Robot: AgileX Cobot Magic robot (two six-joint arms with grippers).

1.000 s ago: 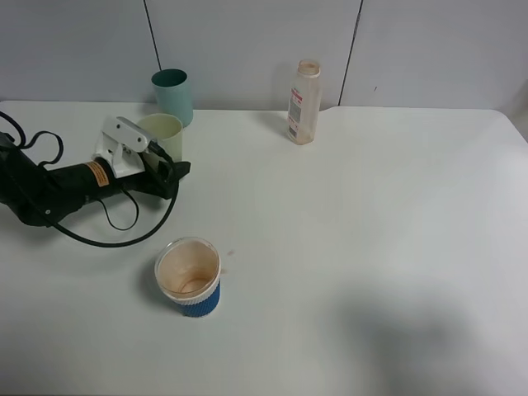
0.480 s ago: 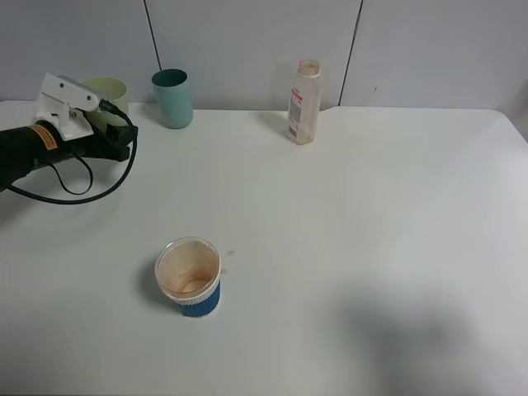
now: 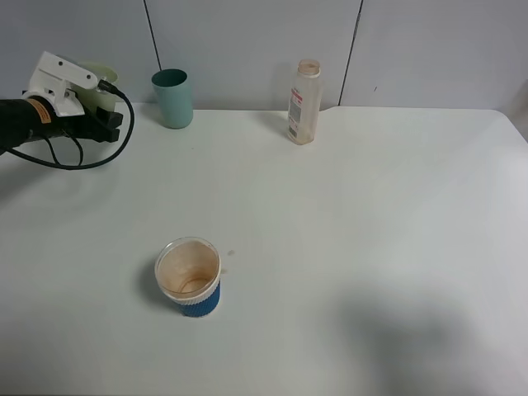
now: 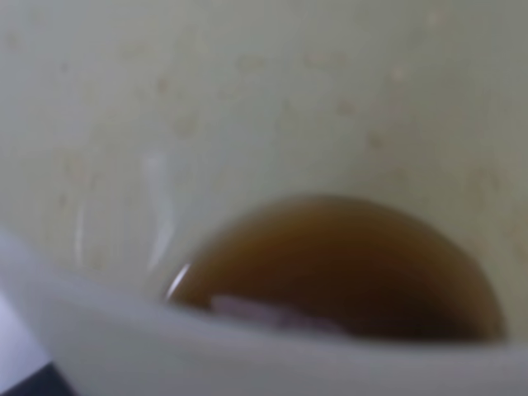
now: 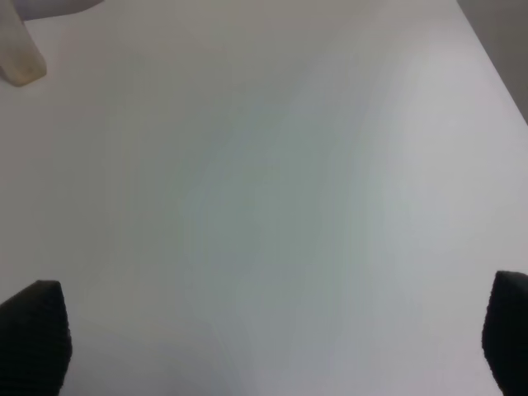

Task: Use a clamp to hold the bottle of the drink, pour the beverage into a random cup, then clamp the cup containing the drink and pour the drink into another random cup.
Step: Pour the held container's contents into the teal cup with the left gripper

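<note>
Near teal cup [image 3: 172, 97], jaws gripping yellow tumbler [image 3: 104, 75]

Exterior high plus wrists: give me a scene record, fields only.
left claw: shut on yellow cup, raised at far left of table
yellow cup contents: brown drink, low inside
teal cup: upright on table, right of yellow cup, apart from it
bottle: upright at far edge, uncapped
blue-sleeve cup: near side, stained inside, untouched
right claw: open, empty, over bare table
pour into teal cup: not yet begun
</note>
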